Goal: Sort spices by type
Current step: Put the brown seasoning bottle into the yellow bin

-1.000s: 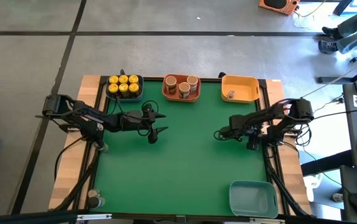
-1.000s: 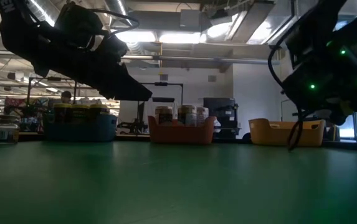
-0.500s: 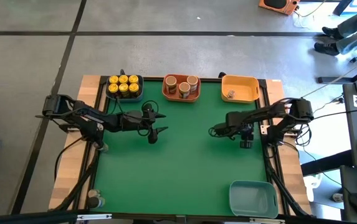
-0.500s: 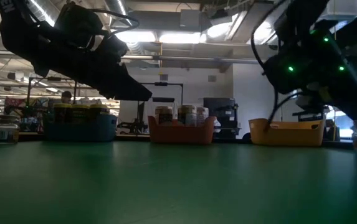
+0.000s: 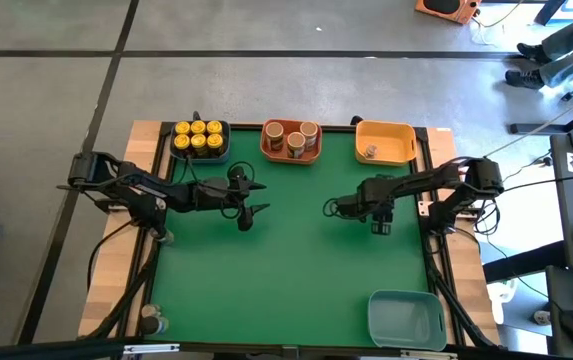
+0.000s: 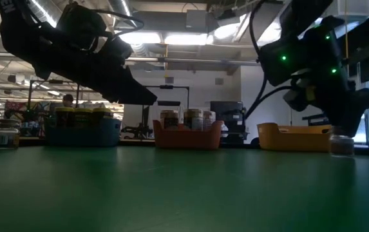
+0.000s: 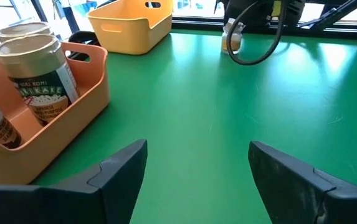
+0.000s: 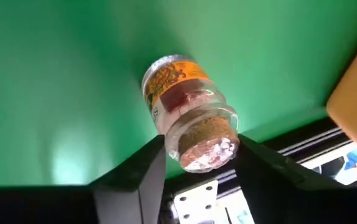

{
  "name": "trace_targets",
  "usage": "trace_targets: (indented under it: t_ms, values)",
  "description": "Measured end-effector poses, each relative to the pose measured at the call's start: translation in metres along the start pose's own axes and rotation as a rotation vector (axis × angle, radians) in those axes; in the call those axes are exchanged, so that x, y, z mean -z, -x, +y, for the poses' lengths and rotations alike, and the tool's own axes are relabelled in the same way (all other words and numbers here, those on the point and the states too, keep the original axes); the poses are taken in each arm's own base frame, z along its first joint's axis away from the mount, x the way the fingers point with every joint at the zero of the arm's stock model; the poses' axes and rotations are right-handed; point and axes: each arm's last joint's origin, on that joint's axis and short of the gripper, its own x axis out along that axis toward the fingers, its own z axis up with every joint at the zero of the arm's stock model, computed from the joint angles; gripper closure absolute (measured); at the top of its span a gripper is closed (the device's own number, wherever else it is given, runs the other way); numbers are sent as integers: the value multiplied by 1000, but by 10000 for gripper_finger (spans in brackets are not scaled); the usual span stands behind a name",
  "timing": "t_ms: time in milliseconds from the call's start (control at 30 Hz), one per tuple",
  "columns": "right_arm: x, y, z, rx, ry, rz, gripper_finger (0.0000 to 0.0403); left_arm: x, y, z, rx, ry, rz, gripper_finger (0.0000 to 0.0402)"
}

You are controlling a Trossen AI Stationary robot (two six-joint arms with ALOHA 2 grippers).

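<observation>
Holding a small cork-topped jar (image 8: 187, 118) between its fingers, your right tool (image 5: 332, 209) hovers near the yellow bin (image 5: 385, 143); your left tool (image 5: 256, 198) waits half open, empty.

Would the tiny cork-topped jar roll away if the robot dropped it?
Probably. The tiny cork-topped jar is round, so on its side it could roll across the green table. It looks like clear glass, so it may be slippery and breakable. The right gripper's fingers sit beside its cork.

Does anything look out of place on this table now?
Yes. A few small jars stand off the green mat, on the wooden strip at the table's left edge, far from the bins holding the other jars.
</observation>
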Motion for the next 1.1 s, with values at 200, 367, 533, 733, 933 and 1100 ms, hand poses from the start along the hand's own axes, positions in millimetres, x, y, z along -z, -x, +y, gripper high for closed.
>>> trace_targets:
  t_ms: [200,367,533,733,933,1100]
  values:
    - [-1,0,-1,18,-27,-9,158,0,0,0,0,1,1,123]
    - [9,1,-4,50,50,78,97,0,0,0,0,1,2,123]
    - [15,13,-8,18,95,-63,71,2,0,0,-1,-4,20,123]
    - [19,26,-14,55,61,-236,68,5,0,0,-1,-21,52,123]
    - [15,19,-9,-17,42,-273,68,5,0,0,0,-39,48,123]
    - [20,-4,-4,-11,9,-227,68,4,0,0,0,-37,46,123]
